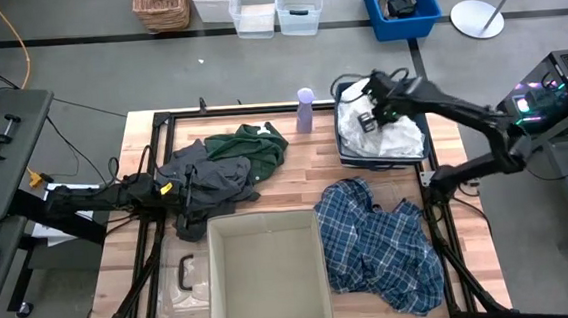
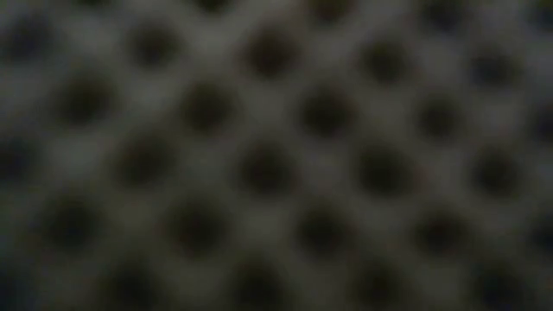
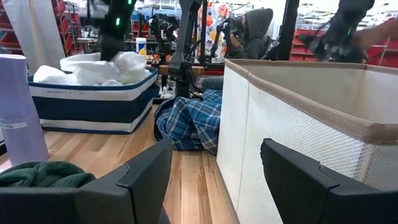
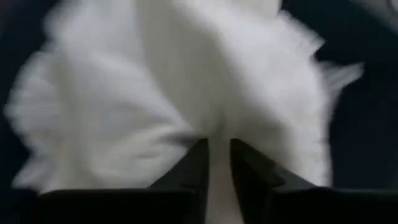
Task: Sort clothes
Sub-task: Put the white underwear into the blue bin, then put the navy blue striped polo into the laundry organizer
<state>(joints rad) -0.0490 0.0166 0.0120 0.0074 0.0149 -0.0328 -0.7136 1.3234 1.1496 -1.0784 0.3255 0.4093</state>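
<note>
My right gripper point(image 1: 369, 116) point(image 4: 217, 155) is over the dark blue bin point(image 1: 348, 153) at the table's far right, shut on a white garment point(image 4: 186, 81). More white clothes point(image 1: 395, 139) lie in the bin. A blue-and-white plaid shirt point(image 1: 380, 242) lies crumpled on the table, right of the beige fabric box point(image 1: 267, 275). A dark green garment point(image 1: 253, 141) and a dark grey one point(image 1: 205, 180) lie in a heap on the left. My left gripper point(image 1: 171, 190) point(image 3: 214, 155) is open and empty, low beside that heap. My right gripper pinches a gathered fold of the white garment point(image 4: 214, 134) between its two fingers. The fingers come from above, over the bin. The cloth spreads out beyond the fingertips; whether it is lifted clear of the other white clothes cannot be told.
A pale purple bottle point(image 1: 305, 109) stands at the far edge between the heap and the bin. A clear flat lid with a handle point(image 1: 186, 276) lies left of the beige box. The low view is covered by a blurred mesh pattern. A person sits beyond the table point(image 3: 252, 34).
</note>
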